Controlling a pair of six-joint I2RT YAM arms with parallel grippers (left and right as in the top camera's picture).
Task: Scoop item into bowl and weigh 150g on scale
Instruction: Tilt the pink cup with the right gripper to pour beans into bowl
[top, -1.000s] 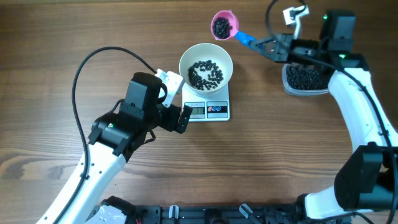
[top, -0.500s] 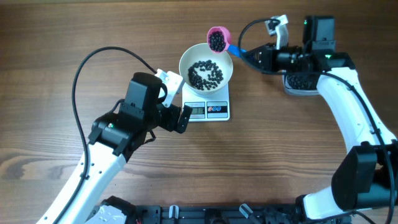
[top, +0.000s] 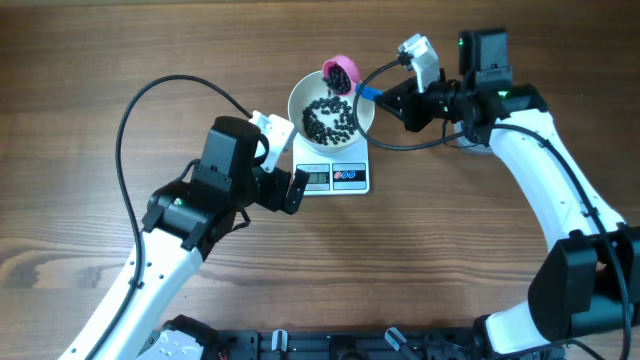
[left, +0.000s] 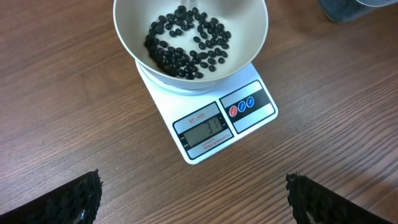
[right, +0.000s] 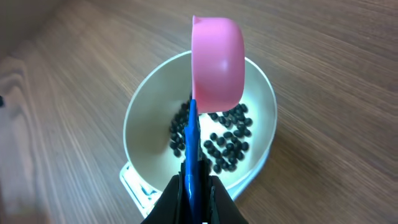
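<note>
Scoop (top: 340, 72) above bowl (top: 297, 100) on scale (top: 336, 186)

Table (top: 450, 250): warm brown wood, long streaky grain.
Bowl (left: 127, 31): plain white, no pattern.
Pellets (left: 186, 46): glossy black, dark scatter against white.
Scale (left: 186, 152): white body; display (left: 202, 132) grey with dark digits, small red lettering above; beside it a dark-bordered panel with one red button (left: 234, 111) and two blue buttons (left: 249, 102).
Scoop (right: 216, 62): bright pink cup, vivid blue handle.
Left arm (top: 150, 280) and right arm (top: 545, 190): white links, black joints.
Cable (top: 150, 100): black.
</note>
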